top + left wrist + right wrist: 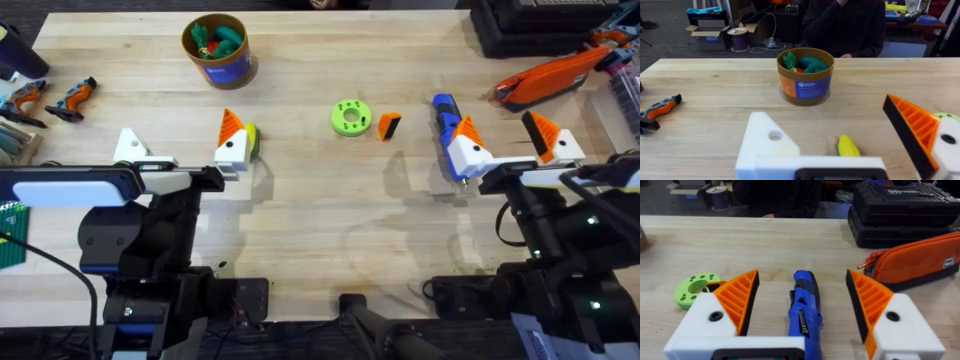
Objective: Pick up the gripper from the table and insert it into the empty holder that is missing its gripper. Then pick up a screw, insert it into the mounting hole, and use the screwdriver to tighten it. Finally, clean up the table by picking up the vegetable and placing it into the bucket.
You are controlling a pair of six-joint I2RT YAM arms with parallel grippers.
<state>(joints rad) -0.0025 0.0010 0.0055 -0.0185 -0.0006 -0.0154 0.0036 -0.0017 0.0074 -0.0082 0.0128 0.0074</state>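
Pale wood-grain table [320, 220]; round blue, tan-rimmed bucket [217, 50] at far left; blue pen-shaped screwdriver [447, 125] lying between right jaws [505, 150], spread wide, empty. Left jaws [182, 150] likewise spread, one white holder [765, 137] bare of tip. Ribbed yellow-green vegetable [847, 146] beside left jaws; orange wedge gripper [389, 125] mid-table by holed green disc [351, 117].

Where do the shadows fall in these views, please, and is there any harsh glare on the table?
Overhead: soft grey shadows of the left claw and right claw lie on the table beside them; no harsh glare. Left wrist: the bucket casts a faint shadow at its foot. Right wrist: a dark shadow under the orange case.
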